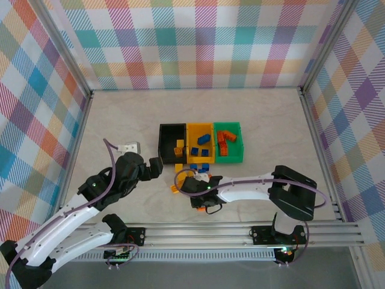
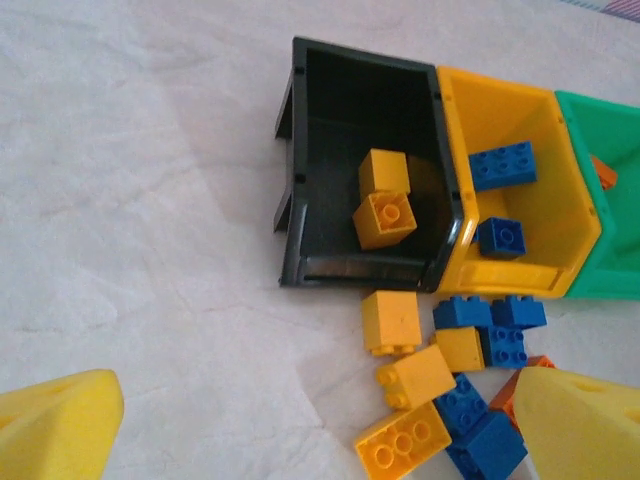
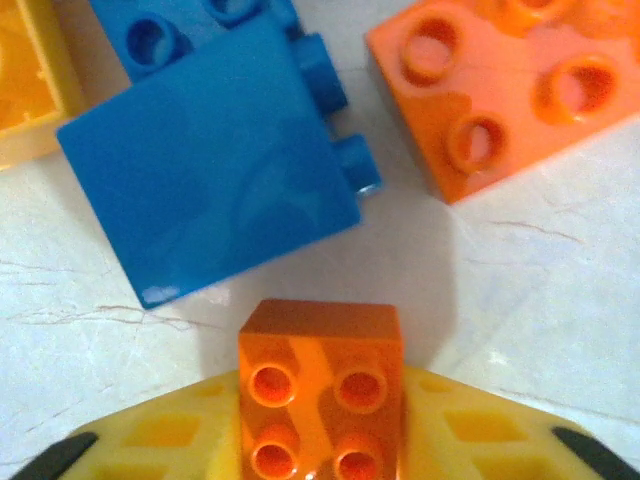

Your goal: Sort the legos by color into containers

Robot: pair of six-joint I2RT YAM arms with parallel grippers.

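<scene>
My right jaws are clamping the small orange brick (image 3: 320,390) between them, just beside the blue brick (image 3: 210,170); my left jaws are standing apart.

No word, number, brand or sign can be read in any view. The studs of the orange brick (image 3: 320,385) and of the blue brick (image 3: 210,190) beside it show no legible lettering. The walls of the black bin (image 2: 300,200), the yellow bin (image 2: 545,215) and the green bin (image 2: 610,125) look plain.
</scene>
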